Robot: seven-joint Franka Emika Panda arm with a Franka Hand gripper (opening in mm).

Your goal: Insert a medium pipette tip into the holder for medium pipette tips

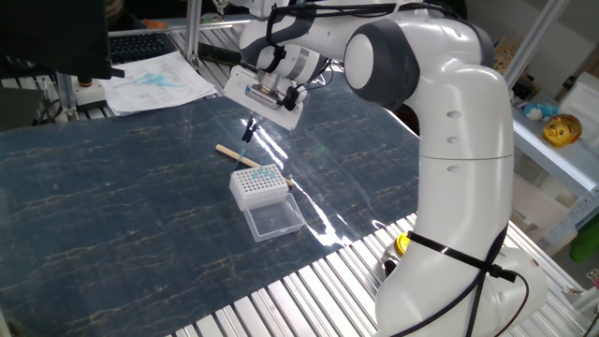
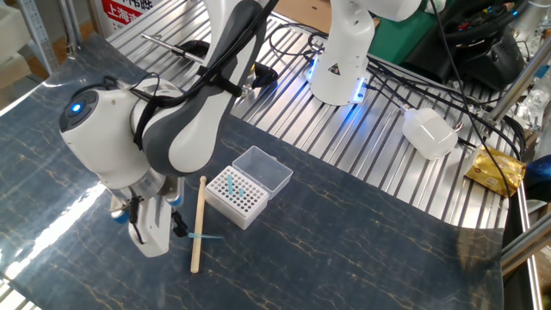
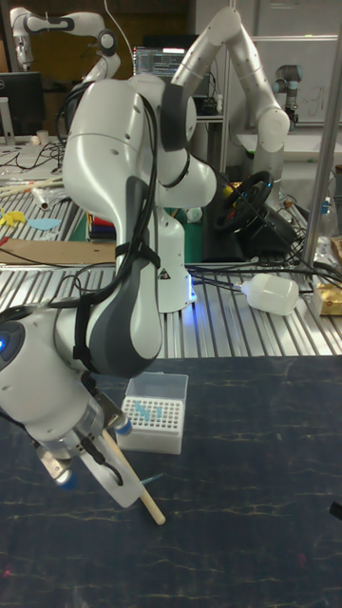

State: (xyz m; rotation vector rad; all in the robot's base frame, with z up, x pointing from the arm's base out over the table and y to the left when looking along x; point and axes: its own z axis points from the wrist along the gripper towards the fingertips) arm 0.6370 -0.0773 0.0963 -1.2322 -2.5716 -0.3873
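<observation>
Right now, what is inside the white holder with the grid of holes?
A few light-blue tips stand in the holder near one corner; most holes look empty. Its clear lid lies open. Below the grid nothing is visible.

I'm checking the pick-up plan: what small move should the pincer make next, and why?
Probably shift the pincer sideways until it is over the medium pipette tip, then lower. The tip lies across the cream stick, outside the holder. The pincer hangs just beside the tip. The pincer is shut.
</observation>
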